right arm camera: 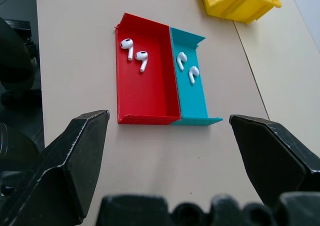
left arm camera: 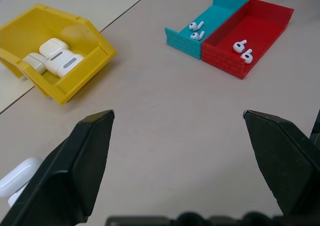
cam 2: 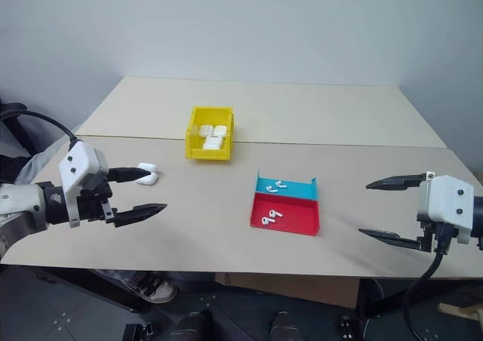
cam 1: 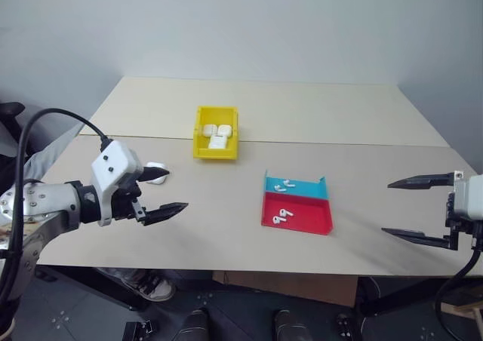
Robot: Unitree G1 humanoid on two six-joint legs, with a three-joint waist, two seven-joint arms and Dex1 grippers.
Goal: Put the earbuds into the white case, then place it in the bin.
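A white case (cam 2: 147, 173) lies on the table at the left, just beyond the upper finger of my left gripper (cam 1: 177, 189), which hovers open and empty above the table. Its edge shows beside one finger (left arm camera: 17, 178) in the left wrist view. Two earbuds (cam 1: 285, 184) lie in the teal half of a small tray and two more (cam 1: 281, 216) in its red half. The yellow bin (cam 1: 198, 133) stands farther back with other white cases (left arm camera: 55, 56) inside. My right gripper (cam 1: 386, 207) hangs open and empty at the right, facing the tray.
The red and teal tray (cam 1: 306, 226) sits in the middle of the table, between both grippers. A seam across the table runs under the bin. The table's front edge is close under both hands.
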